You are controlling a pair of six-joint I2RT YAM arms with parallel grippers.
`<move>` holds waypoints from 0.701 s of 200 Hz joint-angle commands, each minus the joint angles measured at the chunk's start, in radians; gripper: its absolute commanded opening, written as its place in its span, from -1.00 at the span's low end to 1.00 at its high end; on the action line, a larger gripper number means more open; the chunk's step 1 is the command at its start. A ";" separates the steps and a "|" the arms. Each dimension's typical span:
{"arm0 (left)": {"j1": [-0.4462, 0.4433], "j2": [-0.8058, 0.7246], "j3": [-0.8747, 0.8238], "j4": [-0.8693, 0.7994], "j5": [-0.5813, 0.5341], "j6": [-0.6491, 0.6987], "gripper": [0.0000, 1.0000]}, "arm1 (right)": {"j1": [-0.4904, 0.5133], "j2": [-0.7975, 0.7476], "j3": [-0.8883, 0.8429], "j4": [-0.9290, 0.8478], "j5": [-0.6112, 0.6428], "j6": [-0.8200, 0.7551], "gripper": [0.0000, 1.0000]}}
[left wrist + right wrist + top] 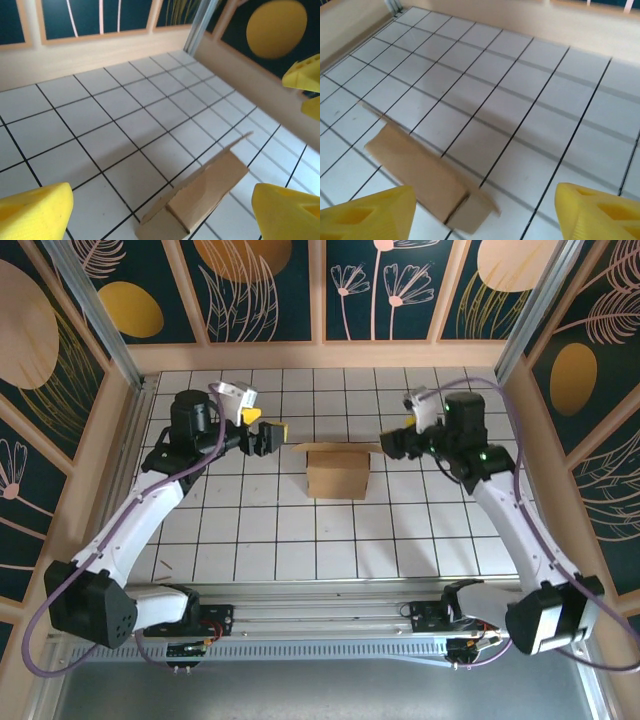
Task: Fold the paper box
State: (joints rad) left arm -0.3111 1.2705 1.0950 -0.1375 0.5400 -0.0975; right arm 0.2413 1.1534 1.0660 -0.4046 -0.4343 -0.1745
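Fingers (35,212) of the left gripper (266,436) are seen spread wide, with nothing held. Right gripper (392,443) fingers (600,210) are also parted and empty. The paper box (337,470) is seen at frame centre on the tiled table (250,540), between both grippers, one panel tilted up.

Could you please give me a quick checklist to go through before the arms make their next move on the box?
1. Left pincer open and empty: ok.
2. Right pincer open and empty: ok.
3. Paper box lies between the pincers, touched by neither: ok.
4. Folding finished: not ok, one panel leans up at a tilt.
5. Tabs seated: cannot tell.
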 commanded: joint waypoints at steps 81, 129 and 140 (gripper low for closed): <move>-0.049 0.151 0.051 -0.168 0.025 0.268 0.66 | -0.042 0.087 -0.147 0.162 -0.181 0.065 0.16; -0.068 0.237 0.081 -0.122 0.098 0.259 0.49 | -0.026 0.099 -0.157 0.195 -0.189 -0.032 0.16; -0.072 0.253 0.087 -0.120 0.106 0.262 0.45 | -0.010 0.097 -0.167 0.206 -0.192 -0.057 0.16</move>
State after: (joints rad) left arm -0.3679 1.4986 1.1427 -0.2905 0.5819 0.1356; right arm 0.2035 1.2449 0.9207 -0.2554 -0.6003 -0.1516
